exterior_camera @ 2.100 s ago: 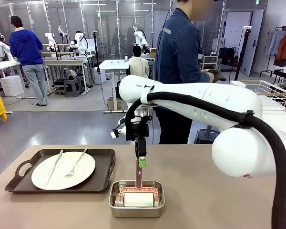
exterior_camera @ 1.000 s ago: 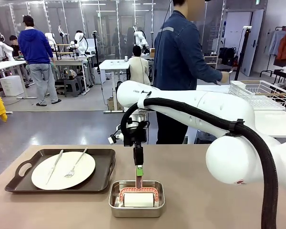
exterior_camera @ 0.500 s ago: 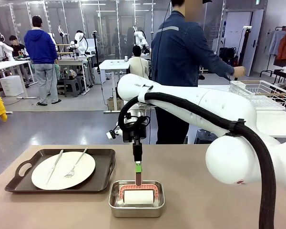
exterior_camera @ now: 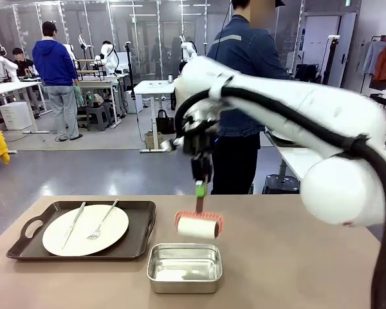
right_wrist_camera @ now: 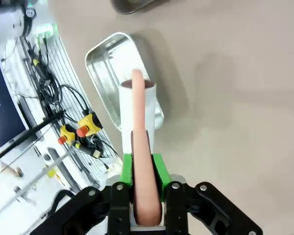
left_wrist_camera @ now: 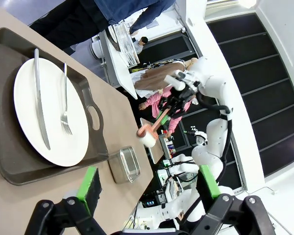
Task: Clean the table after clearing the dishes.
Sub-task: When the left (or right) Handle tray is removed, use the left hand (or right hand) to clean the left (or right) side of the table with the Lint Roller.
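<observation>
Front view: right gripper [exterior_camera: 200,190] pinches a pink-handled roller [exterior_camera: 198,226], lifted above a steel pan [exterior_camera: 184,267] on the table [exterior_camera: 283,257]. 1 plate [exterior_camera: 85,229] sits on a tray [exterior_camera: 26,226], left. Left gripper [left_wrist_camera: 148,182] is spread wide.

Right gripper [exterior_camera: 200,191] and roller [exterior_camera: 198,226] up from pan [exterior_camera: 184,284]

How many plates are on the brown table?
1: a white plate on the dark tray at the table's left, knife and fork on it. The right arm hides part of the table's right side.
</observation>
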Motion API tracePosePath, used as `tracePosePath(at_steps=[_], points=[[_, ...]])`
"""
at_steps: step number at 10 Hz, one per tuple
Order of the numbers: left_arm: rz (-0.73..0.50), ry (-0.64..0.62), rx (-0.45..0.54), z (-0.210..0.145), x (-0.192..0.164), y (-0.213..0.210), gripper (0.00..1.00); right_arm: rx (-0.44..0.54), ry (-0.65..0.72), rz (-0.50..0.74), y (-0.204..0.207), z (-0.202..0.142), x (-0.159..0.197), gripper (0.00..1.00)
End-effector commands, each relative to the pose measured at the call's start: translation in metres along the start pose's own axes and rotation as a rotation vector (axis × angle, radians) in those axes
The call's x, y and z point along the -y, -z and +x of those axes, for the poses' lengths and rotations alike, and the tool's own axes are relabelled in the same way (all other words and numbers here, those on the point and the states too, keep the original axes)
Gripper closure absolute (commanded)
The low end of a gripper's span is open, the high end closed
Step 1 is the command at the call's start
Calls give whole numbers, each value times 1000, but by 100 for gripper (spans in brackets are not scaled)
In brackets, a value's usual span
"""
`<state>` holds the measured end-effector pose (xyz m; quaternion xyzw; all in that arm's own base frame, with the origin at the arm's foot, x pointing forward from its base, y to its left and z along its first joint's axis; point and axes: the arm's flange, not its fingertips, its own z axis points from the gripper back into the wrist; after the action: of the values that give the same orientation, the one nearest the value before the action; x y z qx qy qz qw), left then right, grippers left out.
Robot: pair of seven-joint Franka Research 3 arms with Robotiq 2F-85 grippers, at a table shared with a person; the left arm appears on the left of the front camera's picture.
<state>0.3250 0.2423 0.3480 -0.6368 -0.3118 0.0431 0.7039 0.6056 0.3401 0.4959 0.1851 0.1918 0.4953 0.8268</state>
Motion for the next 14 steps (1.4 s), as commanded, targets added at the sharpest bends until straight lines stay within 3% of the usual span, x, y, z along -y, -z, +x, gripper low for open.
tracePosePath(at_steps=[1,5,7,9,12,14], points=[[-10,15,-10,-1,1,-5,0,196,307,38,51,-122,-16,100],[-10,15,-10,-1,1,-5,0,421,655,192,84,-203,6,100],[-10,15,-10,-1,1,-5,0,640,852,278,103,-236,17,100],[-10,15,-10,-1,1,-5,0,745,957,271,116,-251,22,100],[-10,15,-10,-1,1,-5,0,874,1006,172,117,-260,23,100],[-10,15,-10,-1,1,-5,0,878,943,120,112,-251,27,100]])
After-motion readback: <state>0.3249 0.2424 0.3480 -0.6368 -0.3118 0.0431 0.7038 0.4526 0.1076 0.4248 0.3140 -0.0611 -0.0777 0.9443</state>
